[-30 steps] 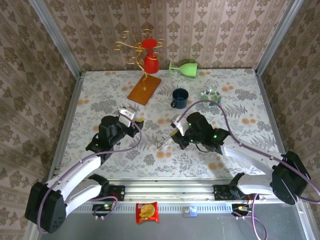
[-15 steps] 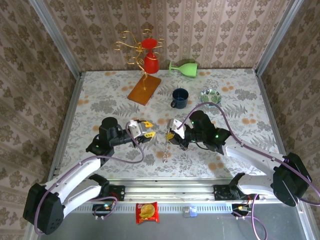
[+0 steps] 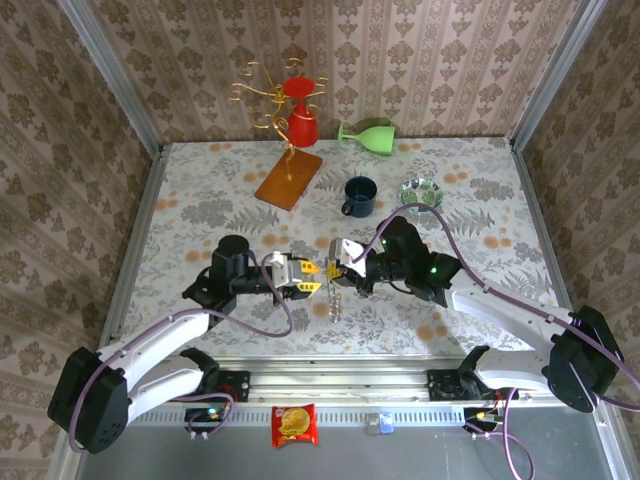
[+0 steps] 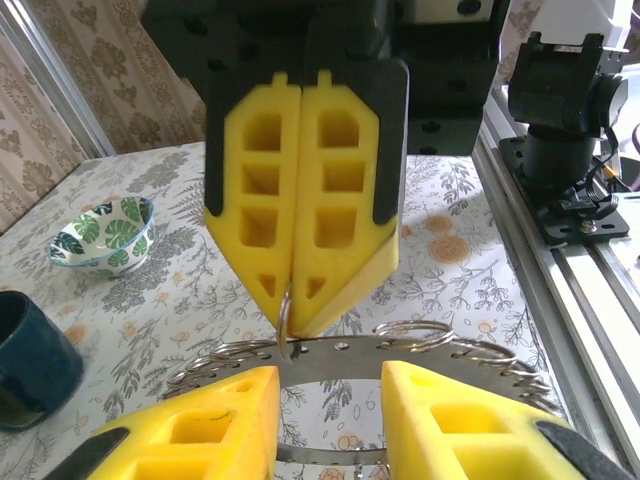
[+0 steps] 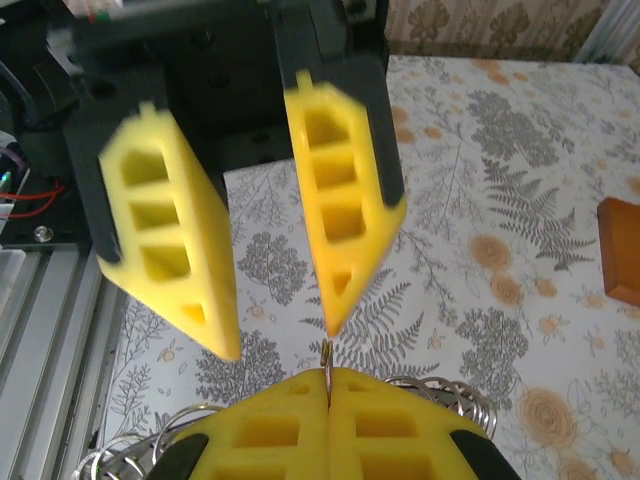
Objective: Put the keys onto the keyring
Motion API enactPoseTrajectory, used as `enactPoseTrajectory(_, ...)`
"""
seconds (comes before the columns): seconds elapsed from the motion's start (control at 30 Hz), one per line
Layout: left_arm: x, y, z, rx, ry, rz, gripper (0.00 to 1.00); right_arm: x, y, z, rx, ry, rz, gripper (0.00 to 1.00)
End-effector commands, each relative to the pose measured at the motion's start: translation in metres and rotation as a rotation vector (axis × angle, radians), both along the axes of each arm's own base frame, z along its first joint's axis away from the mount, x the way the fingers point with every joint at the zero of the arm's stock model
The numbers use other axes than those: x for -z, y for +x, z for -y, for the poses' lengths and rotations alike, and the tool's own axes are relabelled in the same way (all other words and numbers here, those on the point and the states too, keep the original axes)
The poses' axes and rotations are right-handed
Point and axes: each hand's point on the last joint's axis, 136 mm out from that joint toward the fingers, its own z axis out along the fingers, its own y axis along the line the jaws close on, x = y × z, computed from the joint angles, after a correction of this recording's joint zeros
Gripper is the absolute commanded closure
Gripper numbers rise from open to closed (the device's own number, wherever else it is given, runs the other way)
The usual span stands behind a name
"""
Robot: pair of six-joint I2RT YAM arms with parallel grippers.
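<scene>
The left hand (image 4: 330,378) is released: its blocky yellow foam fingers (image 4: 200,430) stand apart on either side of the keyring (image 4: 340,355), not touching it as far as I can see. The keyring, a flat, dull steel band curved like a washer and strung with thin wire split rings (image 4: 415,333), hangs above the flowered counter (image 4: 150,300) between the two hands. The right hand (image 4: 290,318) is clenched on a small wire loop (image 4: 285,335) at the band's upper edge. The step looks like a steadying grab. Next the left hand should close squarely on the band without jarring that pinch. I cannot pick out the keys.
</scene>
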Motion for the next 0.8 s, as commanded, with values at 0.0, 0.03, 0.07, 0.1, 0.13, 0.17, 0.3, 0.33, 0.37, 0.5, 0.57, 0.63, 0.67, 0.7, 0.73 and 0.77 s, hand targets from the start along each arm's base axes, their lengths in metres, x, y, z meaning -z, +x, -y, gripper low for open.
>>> enactPoseTrajectory(0.0,-0.003,-0.006,0.003,0.043,-0.012,0.038,0.72,-0.029,-0.003,-0.010,-0.055,0.054,0.072,1.00)
enactPoseTrajectory(0.03,-0.002,-0.005,0.004,0.038,-0.010,0.040,0.72,-0.029,-0.004,-0.010,-0.059,0.052,0.073,1.00)
enactPoseTrajectory(0.07,-0.002,-0.005,0.004,0.035,-0.011,0.046,0.73,-0.028,-0.005,-0.011,-0.066,0.046,0.073,1.00)
enactPoseTrajectory(0.1,-0.002,-0.004,0.004,0.032,-0.011,0.049,0.73,-0.028,-0.006,-0.012,-0.070,0.042,0.075,1.00)
enactPoseTrajectory(0.13,-0.003,-0.004,0.005,0.030,-0.013,0.052,0.74,-0.028,-0.006,-0.012,-0.074,0.037,0.075,1.00)
enactPoseTrajectory(0.17,-0.004,-0.004,0.005,0.031,-0.015,0.053,0.75,-0.027,-0.007,-0.012,-0.077,0.033,0.072,1.00)
enactPoseTrajectory(0.3,-0.004,-0.005,0.006,0.039,-0.016,0.055,0.77,-0.022,-0.007,-0.013,-0.086,0.009,0.079,1.00)
enactPoseTrajectory(0.33,-0.004,-0.005,0.006,0.039,-0.017,0.055,0.77,-0.021,-0.008,-0.013,-0.090,0.004,0.081,1.00)
enactPoseTrajectory(0.37,-0.005,-0.005,0.006,0.042,-0.018,0.056,0.77,-0.020,-0.008,-0.014,-0.094,-0.004,0.084,1.00)
enactPoseTrajectory(0.5,-0.004,-0.005,0.006,0.041,-0.014,0.053,0.79,-0.015,-0.011,-0.013,-0.107,-0.033,0.091,1.00)
enactPoseTrajectory(0.57,-0.002,-0.004,0.006,0.032,-0.009,0.053,0.79,-0.013,-0.011,-0.013,-0.112,-0.043,0.093,1.00)
enactPoseTrajectory(0.63,-0.002,-0.002,0.006,0.022,-0.007,0.057,0.78,-0.013,-0.012,-0.012,-0.115,-0.048,0.094,1.00)
enactPoseTrajectory(0.67,-0.003,-0.001,0.006,0.018,-0.008,0.059,0.79,-0.013,-0.013,-0.012,-0.120,-0.051,0.093,1.00)
enactPoseTrajectory(0.7,-0.003,-0.001,0.006,0.017,-0.009,0.059,0.79,-0.012,-0.014,-0.012,-0.124,-0.054,0.091,1.00)
enactPoseTrajectory(0.73,-0.003,-0.001,0.007,0.016,-0.009,0.061,0.79,-0.011,-0.015,-0.012,-0.127,-0.059,0.089,1.00)
enactPoseTrajectory(0.77,-0.003,-0.001,0.007,0.014,-0.008,0.061,0.79,-0.010,-0.015,-0.012,-0.130,-0.064,0.088,1.00)
